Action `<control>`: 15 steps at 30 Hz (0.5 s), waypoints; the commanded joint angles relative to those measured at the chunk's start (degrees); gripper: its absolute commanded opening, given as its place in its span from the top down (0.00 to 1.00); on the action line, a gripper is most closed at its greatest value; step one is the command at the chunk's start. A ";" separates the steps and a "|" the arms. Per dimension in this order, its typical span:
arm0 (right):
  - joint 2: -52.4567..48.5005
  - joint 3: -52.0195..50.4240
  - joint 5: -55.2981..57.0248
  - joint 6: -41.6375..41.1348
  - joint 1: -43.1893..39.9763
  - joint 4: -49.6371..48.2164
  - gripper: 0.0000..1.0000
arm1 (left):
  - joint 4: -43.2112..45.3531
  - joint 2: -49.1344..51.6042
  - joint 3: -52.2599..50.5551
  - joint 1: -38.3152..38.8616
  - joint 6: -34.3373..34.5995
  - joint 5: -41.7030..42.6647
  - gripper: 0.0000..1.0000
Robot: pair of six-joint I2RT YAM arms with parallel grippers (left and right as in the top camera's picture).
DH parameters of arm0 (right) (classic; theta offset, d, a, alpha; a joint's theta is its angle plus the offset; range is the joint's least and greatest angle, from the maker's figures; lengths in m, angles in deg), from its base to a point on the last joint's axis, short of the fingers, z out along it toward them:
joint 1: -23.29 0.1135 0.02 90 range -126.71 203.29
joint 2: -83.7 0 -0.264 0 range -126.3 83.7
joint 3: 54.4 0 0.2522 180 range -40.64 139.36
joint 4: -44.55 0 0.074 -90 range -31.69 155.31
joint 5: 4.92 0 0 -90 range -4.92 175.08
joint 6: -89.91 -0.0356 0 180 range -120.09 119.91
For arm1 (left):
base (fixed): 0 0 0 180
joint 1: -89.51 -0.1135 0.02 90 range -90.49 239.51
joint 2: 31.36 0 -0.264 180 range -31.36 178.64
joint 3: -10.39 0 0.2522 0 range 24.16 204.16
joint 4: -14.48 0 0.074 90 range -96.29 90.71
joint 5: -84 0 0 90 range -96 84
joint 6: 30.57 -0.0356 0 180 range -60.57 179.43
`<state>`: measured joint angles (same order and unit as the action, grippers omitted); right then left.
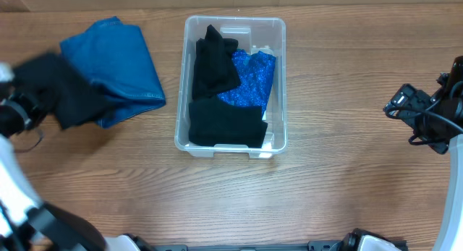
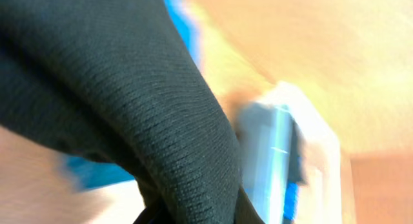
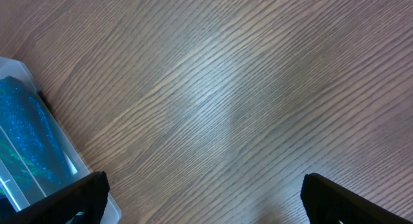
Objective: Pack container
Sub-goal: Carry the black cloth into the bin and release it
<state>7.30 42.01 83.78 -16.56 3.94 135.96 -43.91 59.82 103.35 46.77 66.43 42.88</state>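
The clear plastic container (image 1: 278, 77) sits mid-table. It holds two black garments (image 1: 215, 63) and a blue patterned cloth (image 1: 249, 81). My left gripper (image 1: 29, 106), at the far left, is shut on a black knitted garment (image 1: 61, 88) that hangs above the table beside a folded blue garment (image 1: 119, 63). In the left wrist view the black knit (image 2: 129, 101) covers the left and middle of the frame and hides the fingers; the container (image 2: 284, 146) is a blur behind it. My right gripper (image 3: 206, 198) is open and empty over bare wood, right of the container's corner (image 3: 19, 75).
The folded blue garment lies on the table left of the container. The right arm (image 1: 427, 113) stands at the table's right edge. Wooden tabletop (image 1: 347, 179) surrounds the container.
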 commanded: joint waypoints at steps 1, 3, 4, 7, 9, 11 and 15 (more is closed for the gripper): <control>0.48 0.98 -0.52 0.20 0.00 -0.13 0.00 | 3.28 -11.89 1.33 16.85 -3.63 1.03 0.96; 0.48 0.98 -0.52 0.20 0.00 -0.13 0.00 | 5.07 -14.99 1.33 31.06 -15.78 -4.92 0.96; 0.48 0.98 -0.52 0.20 0.00 -0.13 0.00 | 4.87 -15.13 1.33 37.53 -21.97 -9.40 0.96; 0.48 1.01 -0.52 0.20 0.00 -0.13 0.00 | 2.21 -12.66 1.31 52.24 -39.95 -16.87 0.96; 0.48 0.98 -0.52 0.22 0.00 -0.13 0.00 | 1.14 -10.03 1.31 58.95 -50.99 -21.00 0.96; 0.48 0.98 -0.50 0.22 0.00 -0.13 0.00 | 0.63 -7.04 1.31 63.60 -58.93 -26.71 0.96; 0.48 0.98 -0.50 0.22 0.00 -0.15 0.00 | -5.77 -1.68 1.31 65.75 -66.01 -34.10 0.96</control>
<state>7.30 42.01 83.56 -16.56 3.94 135.93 -47.25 56.06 103.59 112.45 7.77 14.44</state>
